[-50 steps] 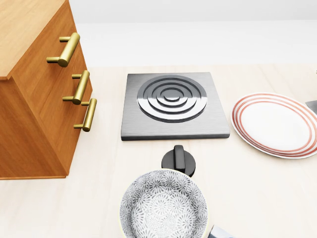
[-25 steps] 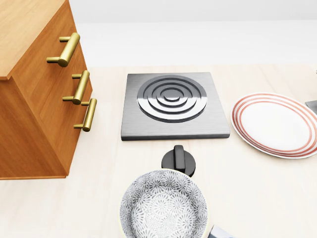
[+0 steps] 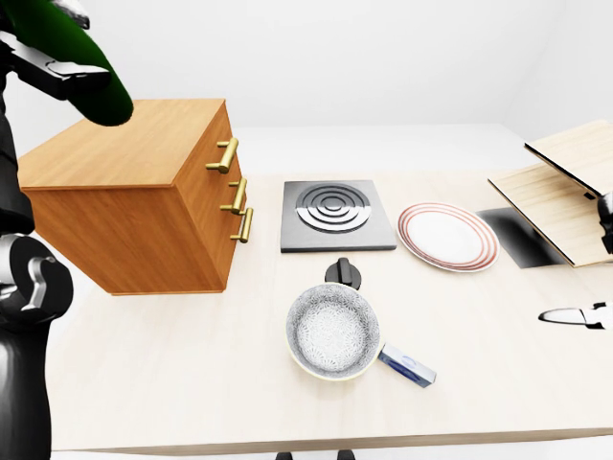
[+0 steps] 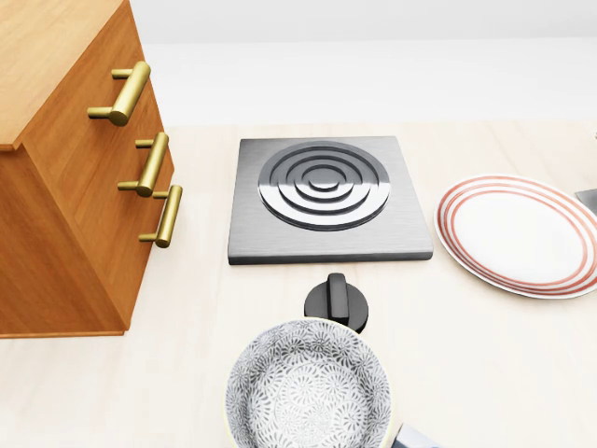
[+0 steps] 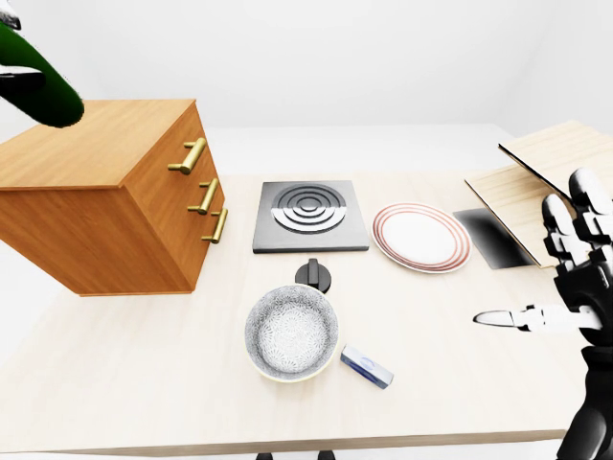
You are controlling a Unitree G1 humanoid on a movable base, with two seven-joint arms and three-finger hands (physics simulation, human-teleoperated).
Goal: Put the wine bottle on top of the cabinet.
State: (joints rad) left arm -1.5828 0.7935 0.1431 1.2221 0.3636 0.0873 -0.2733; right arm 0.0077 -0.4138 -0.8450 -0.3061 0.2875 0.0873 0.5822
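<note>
Green bottle carried high at the upper left of the eye views, above the cabinet, not yet set down.

On the pale wooden tabletop, the boxy wooden cabinet offers a flat top; the dark green glass wine bottle hangs tilted over its left edge, so it could topple on release. The left hand has its fingers wrapped round the bottle; the right hand is spread, idle.
</note>
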